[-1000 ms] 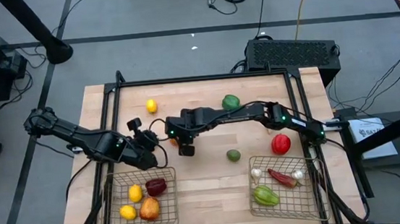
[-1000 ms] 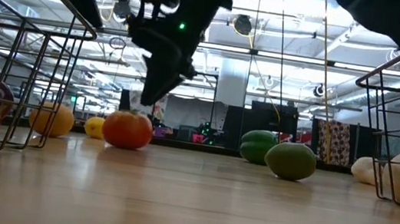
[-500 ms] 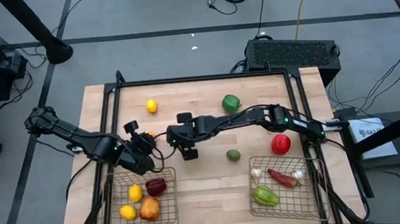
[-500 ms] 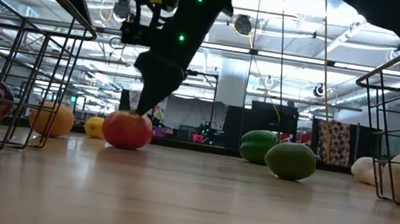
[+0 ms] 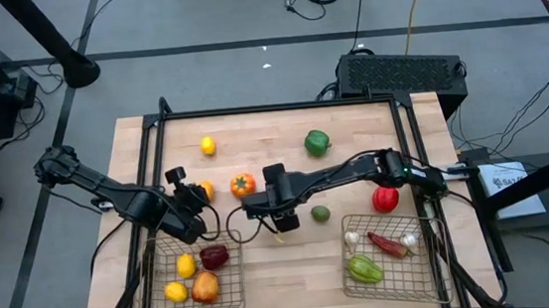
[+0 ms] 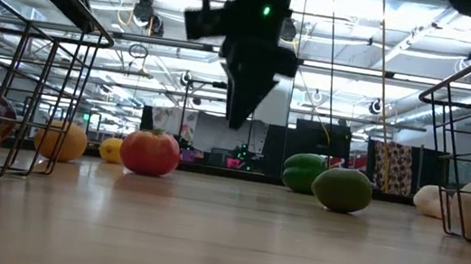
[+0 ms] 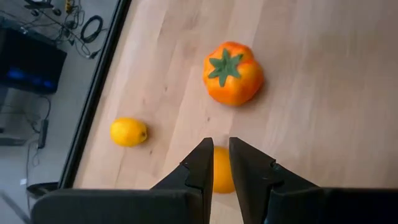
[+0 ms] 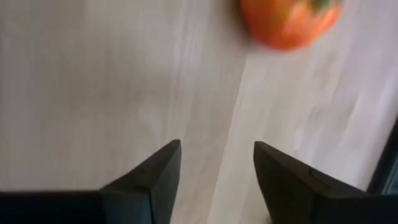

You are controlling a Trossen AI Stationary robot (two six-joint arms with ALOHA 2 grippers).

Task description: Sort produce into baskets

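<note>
An orange-red tomato-like piece (image 5: 242,185) (image 8: 289,22) (image 7: 232,73) rests on the table left of centre. My right gripper (image 5: 282,219) (image 8: 216,168) hangs open above bare wood, right of the tomato and nearer the table's front, with nothing between its fingers. My left gripper (image 5: 184,194) (image 7: 217,152) hovers high, shut to a slit, over an orange (image 5: 205,190) (image 7: 221,171) without touching it. A lemon (image 5: 208,146), a green pepper (image 5: 316,142), a green fruit (image 5: 320,213) and a red apple (image 5: 386,198) lie loose on the table.
The left wire basket (image 5: 156,284) at the near left holds a dark red piece, two lemons and an apple. The right wire basket (image 5: 433,260) at the near right holds garlic bulbs, a chili and a green pepper. Bare wood lies between the baskets.
My right gripper has risen off the top of the tomato and swung toward the table's right and near edge, turning as it went. The tomato stays where it was and now shows uncovered from above.
</note>
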